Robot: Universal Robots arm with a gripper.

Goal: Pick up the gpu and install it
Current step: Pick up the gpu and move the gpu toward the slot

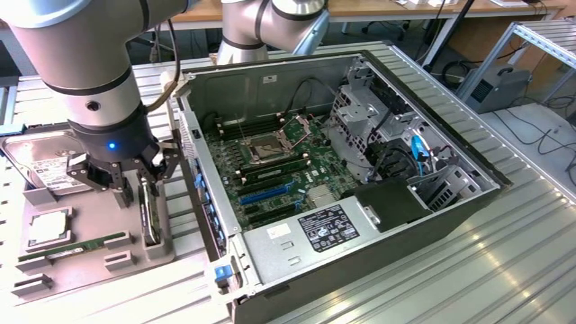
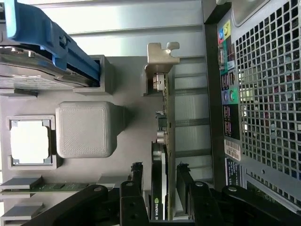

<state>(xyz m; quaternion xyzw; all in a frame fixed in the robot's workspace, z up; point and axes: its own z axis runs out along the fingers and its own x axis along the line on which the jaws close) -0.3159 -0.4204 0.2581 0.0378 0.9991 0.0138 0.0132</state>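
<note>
The gpu stands on its long edge in a slot of the grey holder tray, black body with a silver bracket at one end. In the exterior view the gpu is at the tray's side nearest the computer case. My gripper is open and straddles the card, one of its fingers on each side with a small gap to the card. From outside, the gripper sits low over the holder, right above the card.
The open computer case lies to the exterior view's right of the tray, its motherboard exposed. The tray also holds a hard drive with a blue bracket, a CPU and a RAM stick.
</note>
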